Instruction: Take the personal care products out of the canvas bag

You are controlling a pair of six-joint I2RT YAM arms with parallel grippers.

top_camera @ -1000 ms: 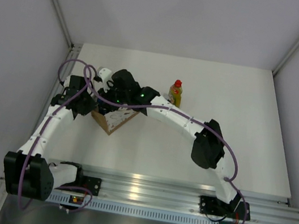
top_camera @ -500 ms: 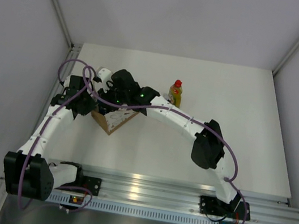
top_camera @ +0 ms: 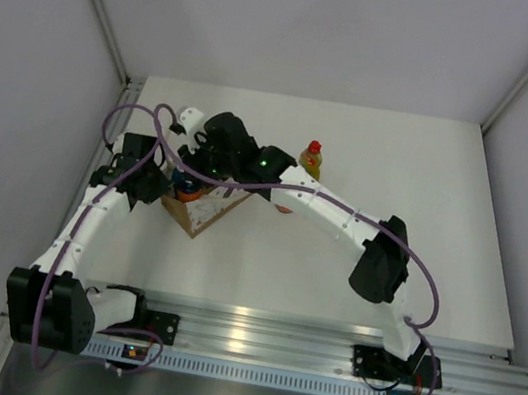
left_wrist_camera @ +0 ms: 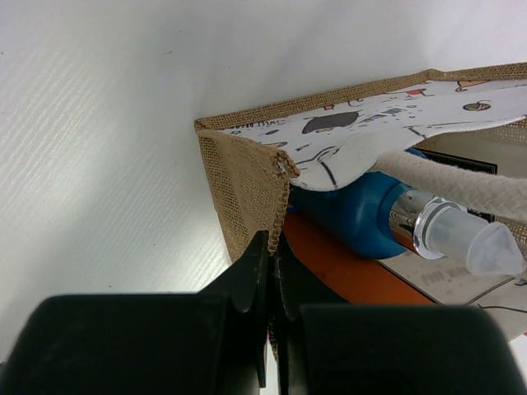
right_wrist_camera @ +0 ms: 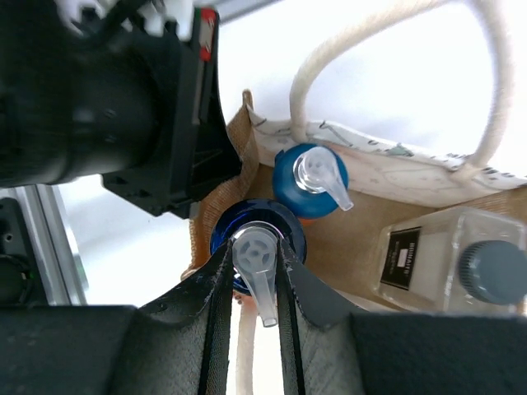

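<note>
The right pincer (right_wrist_camera: pixel 256 257) is closed almost fully, its two fingers pinching the pale nozzle cap of an orange-and-blue plastic bottle (right_wrist_camera: pixel 251 217) that stands in the small tan canvas bag (left_wrist_camera: pixel 240 177). In the right wrist view the bottle's long axis points straight at the camera, in line with the fingers and the bag's open mouth, so the likely way out is a straight pull along that axis. The bottle sits in the bag corner nearest the left pincer (left_wrist_camera: pixel 271 251), which lies at about 10 o'clock from it and is clamped tight on the canvas edge there, apparently anchoring the bag. A second orange-and-blue bottle (right_wrist_camera: pixel 310 176) is just beside it at 1 o'clock, and a flat whitish bottle with a dark round cap (right_wrist_camera: pixel 440 263) lies at 3 o'clock, both inside the bag. In the top view a yellow bottle with a red cap (top_camera: pixel 311 160) stands on the white table (top_camera: pixel 425 204) at 2 o'clock from the bag. A tilted pull could snag the white cord handle (right_wrist_camera: pixel 299 107).
</note>
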